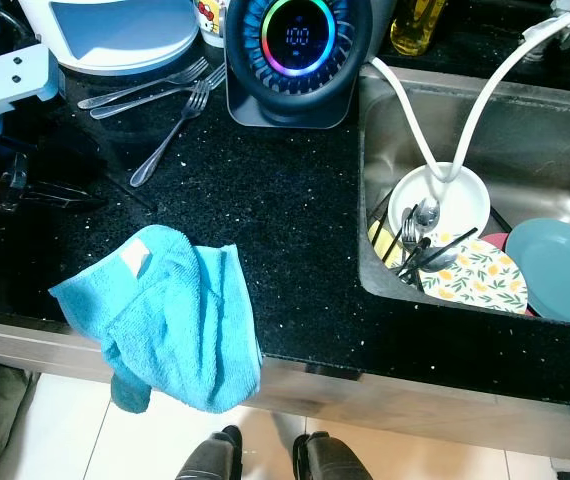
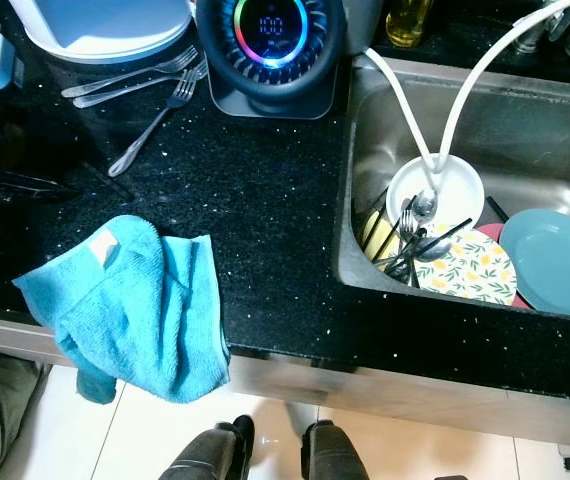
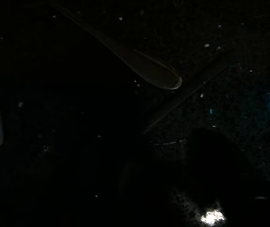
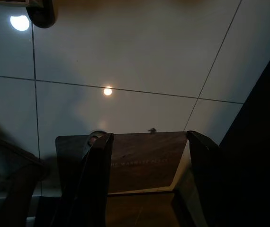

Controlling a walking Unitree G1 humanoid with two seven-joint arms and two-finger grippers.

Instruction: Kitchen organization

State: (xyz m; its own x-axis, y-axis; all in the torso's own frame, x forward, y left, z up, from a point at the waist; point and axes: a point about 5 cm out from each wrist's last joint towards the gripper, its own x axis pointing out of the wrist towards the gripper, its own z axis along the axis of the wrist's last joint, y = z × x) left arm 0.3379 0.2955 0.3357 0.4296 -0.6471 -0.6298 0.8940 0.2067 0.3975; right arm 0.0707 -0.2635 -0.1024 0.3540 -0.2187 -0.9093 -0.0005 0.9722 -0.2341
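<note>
A crumpled turquoise terry cloth (image 1: 170,315) drapes over the black speckled stone table's (image 1: 295,230) front edge, left of the steel sink (image 1: 525,150). The left end effector (image 1: 40,190) lies beyond the cloth, fingers' state untellable. The right end effector (image 4: 149,179) hangs apart above pale floor tiles (image 4: 125,61).

Glowing round-display appliance (image 1: 298,50) at counter's back, yellow bottle (image 1: 417,25) beside it, pale tiled floor (image 4: 135,61)
</note>
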